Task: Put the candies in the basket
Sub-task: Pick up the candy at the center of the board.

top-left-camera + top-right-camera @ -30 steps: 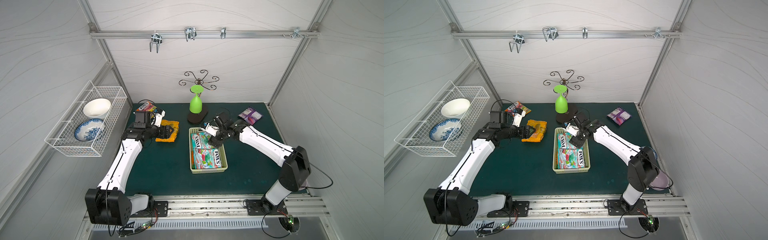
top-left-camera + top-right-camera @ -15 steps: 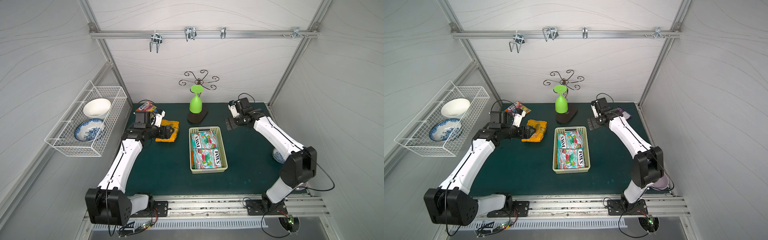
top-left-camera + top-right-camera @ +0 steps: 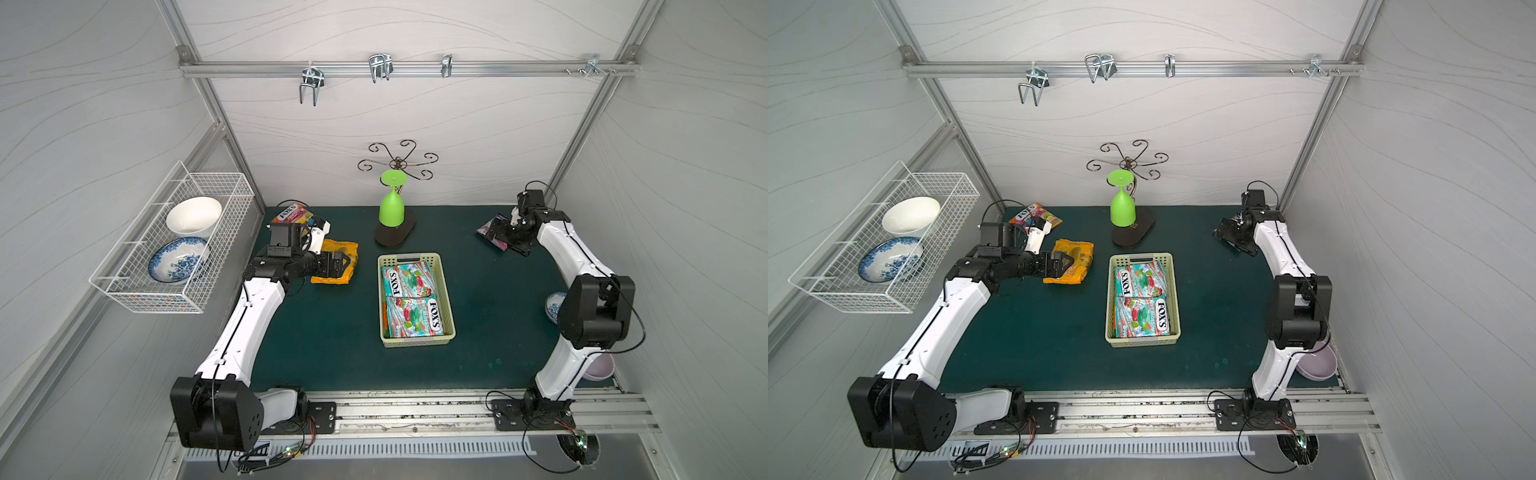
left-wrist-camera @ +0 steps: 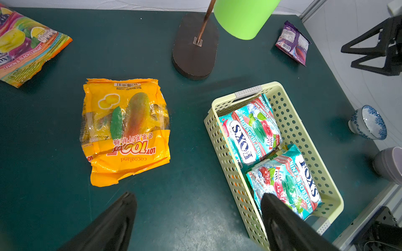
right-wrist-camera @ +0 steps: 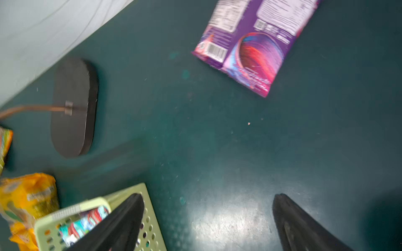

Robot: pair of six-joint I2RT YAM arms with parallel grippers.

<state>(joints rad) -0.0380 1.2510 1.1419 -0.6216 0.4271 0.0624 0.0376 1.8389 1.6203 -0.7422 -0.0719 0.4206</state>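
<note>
Teal candies (image 3: 410, 299) in basket (image 3: 415, 341), purple bag (image 4: 292, 44) outside

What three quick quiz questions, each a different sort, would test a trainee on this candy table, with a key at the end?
1. True or false: the orange bag lies inside the basket.
2. How many teal bags show on top in the basket? A one, B two, C four.
3. Which bag lies on the mat ahead of the right gripper?
Key: 1 false, it lies on the mat beside the basket. 2 B. 3 the purple bag.
</note>
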